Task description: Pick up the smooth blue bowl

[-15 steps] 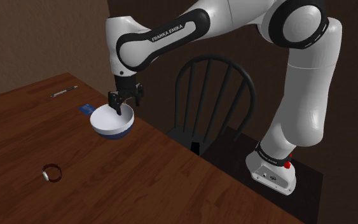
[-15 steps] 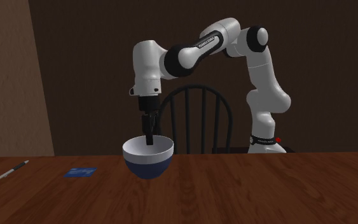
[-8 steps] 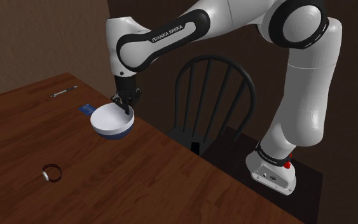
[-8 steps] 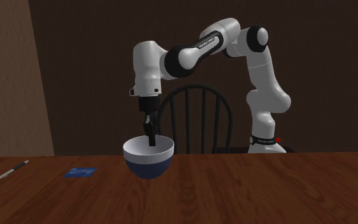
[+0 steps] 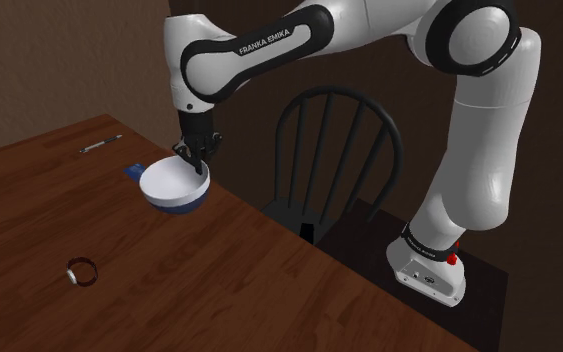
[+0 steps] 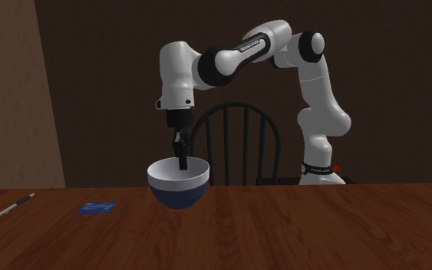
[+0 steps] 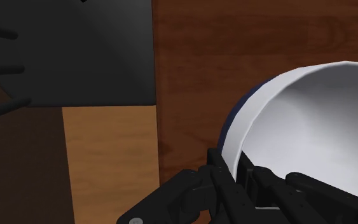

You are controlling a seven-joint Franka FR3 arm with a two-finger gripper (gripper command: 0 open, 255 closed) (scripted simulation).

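The bowl (image 5: 174, 188) is dark blue outside and white inside, and it hangs tilted a little above the brown wooden table (image 5: 219, 290). My black gripper (image 5: 197, 165) comes down from above and is shut on the bowl's rim on the side nearest the chair. In the second exterior view the bowl (image 6: 177, 188) is clear of the tabletop, with the gripper (image 6: 182, 162) at its back rim. In the wrist view the gripper (image 7: 238, 175) clasps the rim, one finger outside the bowl (image 7: 298, 127) and one inside.
A black spindle-back chair (image 5: 334, 150) stands just beyond the table edge, behind the bowl. On the table lie a blue card (image 5: 135, 171), a pen (image 5: 100, 145) and a wristwatch. The arm's base (image 5: 429, 275) stands at the lower right.
The fingers went from open around the bowl's rim to shut on it. Since then the gripper has risen and the bowl has come off the table with it.
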